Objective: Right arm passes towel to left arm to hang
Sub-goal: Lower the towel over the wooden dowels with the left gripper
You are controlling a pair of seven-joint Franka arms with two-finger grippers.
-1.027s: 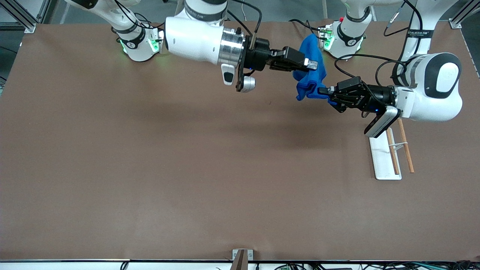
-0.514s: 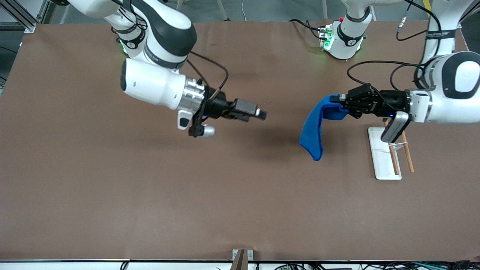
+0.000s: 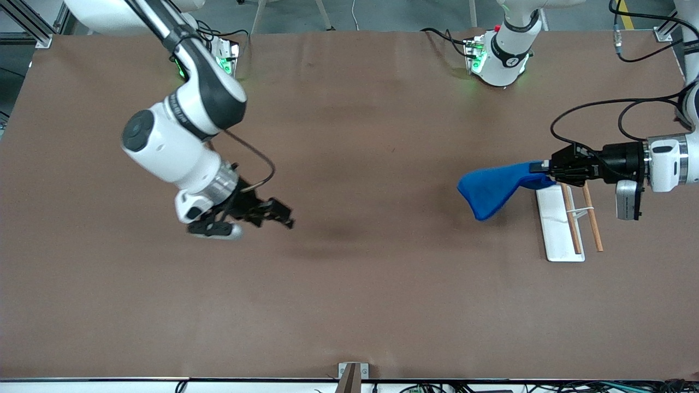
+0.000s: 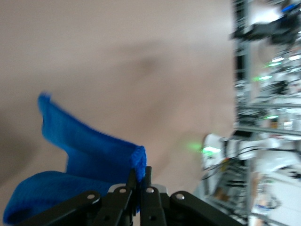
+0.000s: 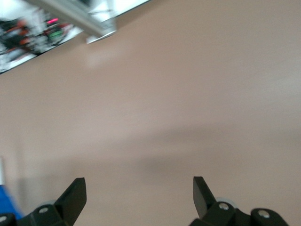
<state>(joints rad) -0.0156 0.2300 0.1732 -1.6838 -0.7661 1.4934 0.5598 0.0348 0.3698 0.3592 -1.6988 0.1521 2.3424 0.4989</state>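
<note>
Blue towel (image 3: 491, 188) in left gripper (image 3: 548, 167) over table

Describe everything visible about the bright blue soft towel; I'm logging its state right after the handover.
The bright blue soft towel looks like fleecy cloth, folded over on itself into a tapering drape. One end is pinched between the shut fingers of the left gripper; the rest hangs free in the air, sagging to a rounded lower edge beside the white-based rack with thin wooden rods. Only the left gripper touches it; the open right gripper hovers apart, over bare table.
</note>
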